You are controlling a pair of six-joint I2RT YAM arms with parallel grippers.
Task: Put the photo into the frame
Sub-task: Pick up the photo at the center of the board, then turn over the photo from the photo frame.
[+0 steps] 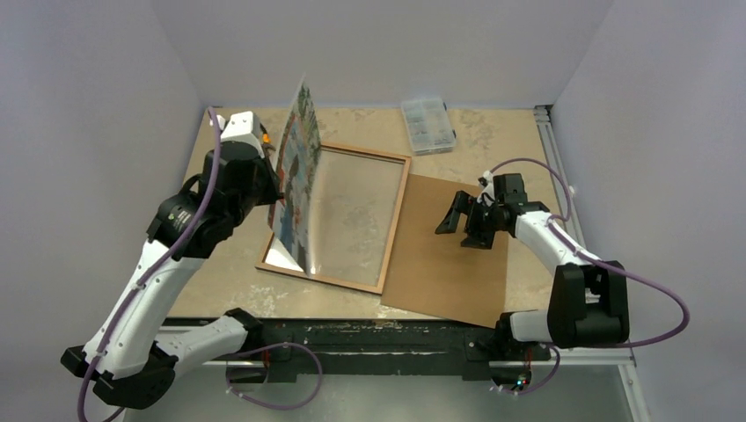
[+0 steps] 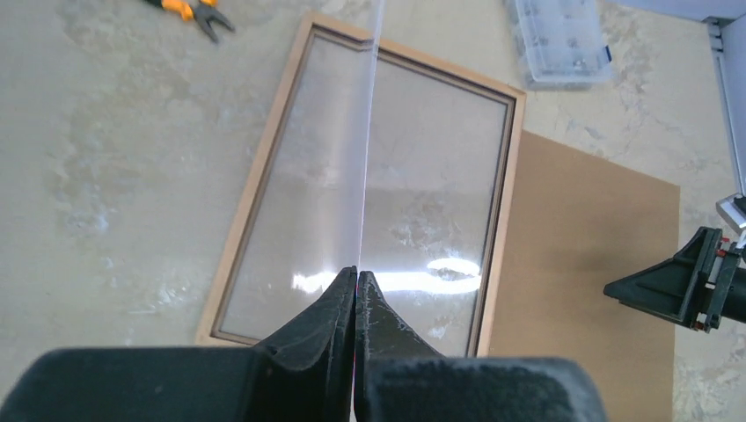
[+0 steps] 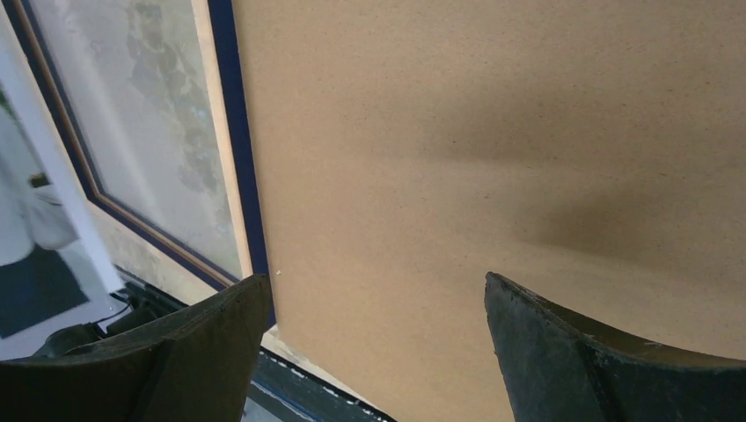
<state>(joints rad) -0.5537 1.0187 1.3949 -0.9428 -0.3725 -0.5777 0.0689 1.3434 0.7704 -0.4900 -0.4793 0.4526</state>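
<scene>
The tabletop (image 1: 493,141) carries the frame (image 1: 356,220) flat near its middle, wood-brown face up, clear pane showing the surface beneath, long axis running from far edge toward near edge, slightly skewed; the plain brown board (image 1: 449,264) lies against the frame's right rail, toward the right edge; the photo (image 1: 297,167) stands on edge over the frame's left half, its length parallel to the long rails, glossy printed face turned to the right edge, gently bowed; the left hand (image 2: 355,277) is pinched tight on one edge of the photo, so it is the nearer one, and the sheet likely needs tipping rightward onto the pane; the right hand (image 1: 450,215) hovers over the board, fingers wide, holding nothing.
</scene>
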